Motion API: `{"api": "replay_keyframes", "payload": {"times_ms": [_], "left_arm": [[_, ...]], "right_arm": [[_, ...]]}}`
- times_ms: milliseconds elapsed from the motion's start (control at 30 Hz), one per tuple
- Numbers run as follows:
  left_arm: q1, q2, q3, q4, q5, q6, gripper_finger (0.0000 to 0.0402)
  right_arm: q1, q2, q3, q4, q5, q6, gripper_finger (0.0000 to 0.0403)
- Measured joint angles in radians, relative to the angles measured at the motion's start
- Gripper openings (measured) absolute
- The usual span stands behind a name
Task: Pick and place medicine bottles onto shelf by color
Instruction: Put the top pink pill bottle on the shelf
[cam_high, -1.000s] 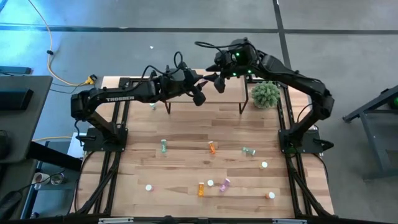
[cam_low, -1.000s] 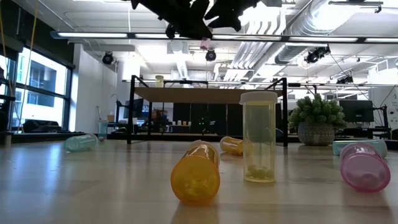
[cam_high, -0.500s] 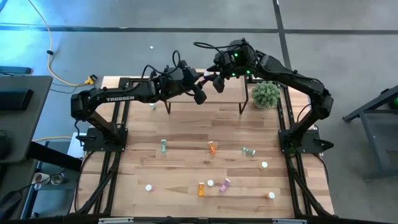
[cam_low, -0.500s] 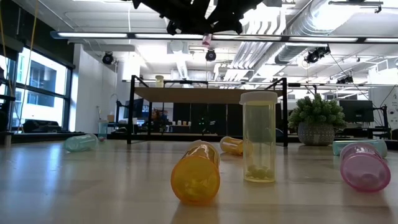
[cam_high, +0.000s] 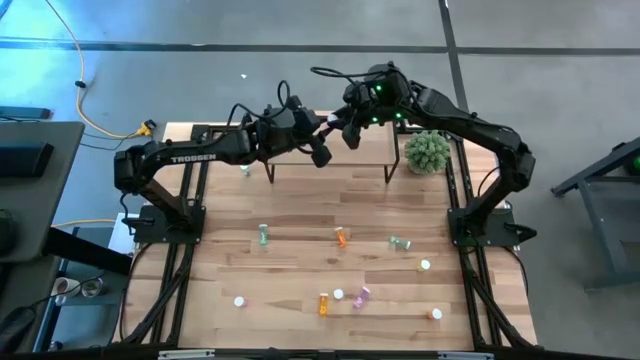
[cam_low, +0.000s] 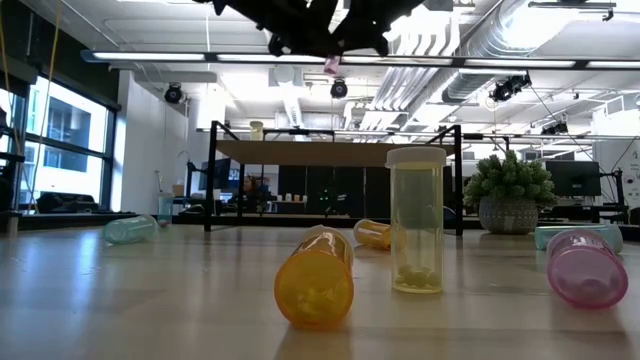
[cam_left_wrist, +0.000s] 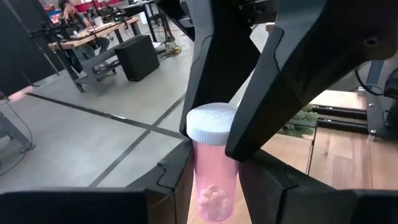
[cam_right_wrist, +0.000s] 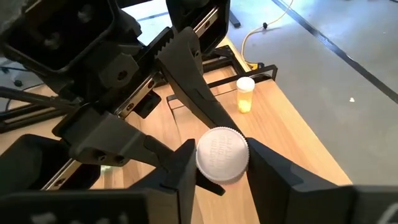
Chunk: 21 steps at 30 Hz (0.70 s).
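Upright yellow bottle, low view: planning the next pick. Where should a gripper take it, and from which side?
Probably across the white cap of the upright yellow bottle, coming straight down: it stands cap-up, and the orange bottle lying close beside it crowds a sideways approach.

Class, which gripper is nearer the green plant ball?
Right. The right gripper sits on the plant ball's side; the left gripper is just beyond it, farther off. Both grip one pink bottle.
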<state>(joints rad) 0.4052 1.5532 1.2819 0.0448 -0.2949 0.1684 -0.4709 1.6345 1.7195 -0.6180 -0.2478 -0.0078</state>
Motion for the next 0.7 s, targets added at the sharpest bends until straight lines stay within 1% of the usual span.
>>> {"api": "replay_keyframes", "payload": {"times_ms": [267, 467, 567, 700], "left_arm": [[0.0, 0.0, 0.0, 0.0, -0.004, -0.001, 0.0106], [-0.001, 0.0, 0.0, -0.018, -0.004, -0.033, 0.0107], [-0.001, 0.0, 0.0, -0.032, -0.003, -0.034, 0.0118], [-0.001, 0.0, 0.001, -0.051, -0.002, -0.034, 0.0148]], "right_arm": [[0.0, 0.001, 0.0, -0.001, 0.0, 0.008, 0.0106], [0.0, 0.002, 0.0, -0.006, 0.012, 0.008, 0.0105], [0.0, 0.004, 0.0, -0.007, 0.012, 0.009, 0.0105], [0.0, 0.004, 0.0, -0.007, 0.016, 0.008, 0.0104]]}}
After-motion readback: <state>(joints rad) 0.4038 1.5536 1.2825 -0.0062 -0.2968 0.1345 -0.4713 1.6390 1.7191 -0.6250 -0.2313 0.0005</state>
